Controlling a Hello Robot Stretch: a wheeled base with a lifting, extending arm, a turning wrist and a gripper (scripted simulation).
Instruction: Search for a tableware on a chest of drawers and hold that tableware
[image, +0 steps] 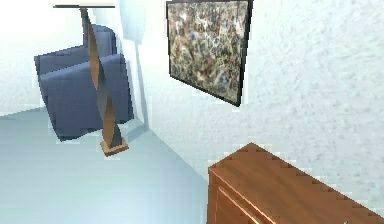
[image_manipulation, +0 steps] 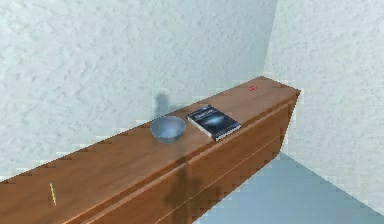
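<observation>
**A:** Where the chest of drawers is run along the wall in the arm side view, what is carried on it?

**B:** A grey-blue bowl is set on its top. A dark book is laid just beside the bowl at 3 o'clock. A thin yellow stick is seen well apart at 8 o'clock.

**A:** And the tool?

**B:** Its state cannot be told.

**A:** And ahead?

**B:** A blue armchair is placed at 10 o'clock with a twisted wooden stand before it. A framed picture is hung at 12 o'clock.
</observation>
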